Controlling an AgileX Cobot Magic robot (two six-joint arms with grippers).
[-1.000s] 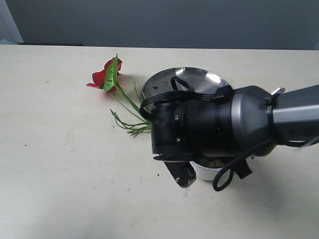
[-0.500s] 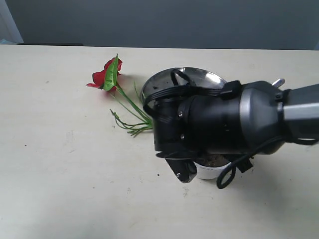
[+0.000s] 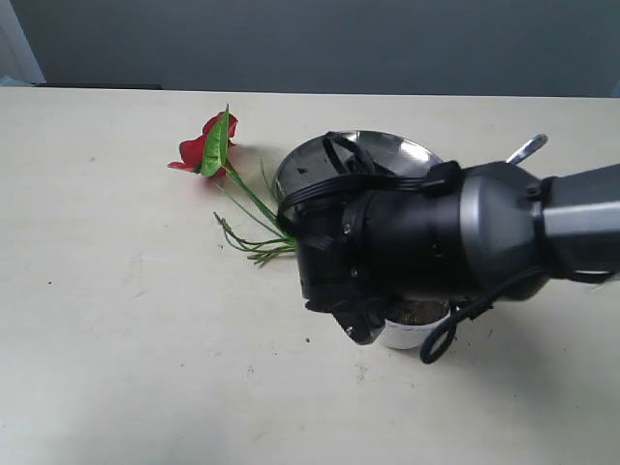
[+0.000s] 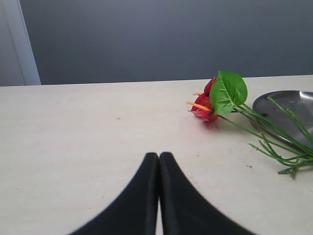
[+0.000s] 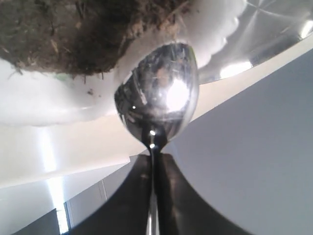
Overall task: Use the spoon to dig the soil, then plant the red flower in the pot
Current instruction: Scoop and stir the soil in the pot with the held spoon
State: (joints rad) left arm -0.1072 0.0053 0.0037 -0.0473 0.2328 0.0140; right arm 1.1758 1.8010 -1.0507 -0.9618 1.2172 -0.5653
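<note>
My right gripper (image 5: 155,159) is shut on the thin handle of the silver spoon (image 5: 159,93). The spoon's oval bowl lies against the scalloped rim of the white pot (image 5: 58,103), just beside the dark crumbly soil (image 5: 73,34). In the exterior view the right gripper (image 3: 360,332) hangs over the pot (image 3: 412,332) and hides most of it. A strip of soil (image 3: 418,312) shows, and the spoon's handle end (image 3: 528,147) sticks out behind the arm. The red flower (image 3: 208,145) lies flat on the table, left of the pot. My left gripper (image 4: 159,155) is shut and holds nothing, with the flower (image 4: 205,105) ahead of it.
A round steel plate (image 3: 387,150) lies behind the pot, and the flower's green stems (image 3: 257,228) reach its left edge. The plate's rim (image 4: 286,105) shows in the left wrist view. The beige table (image 3: 116,320) stretches to the left and front.
The right wrist has rolled and tilted over the pot. Its fingertips have lifted slightly, and the spoon's handle end has risen.
</note>
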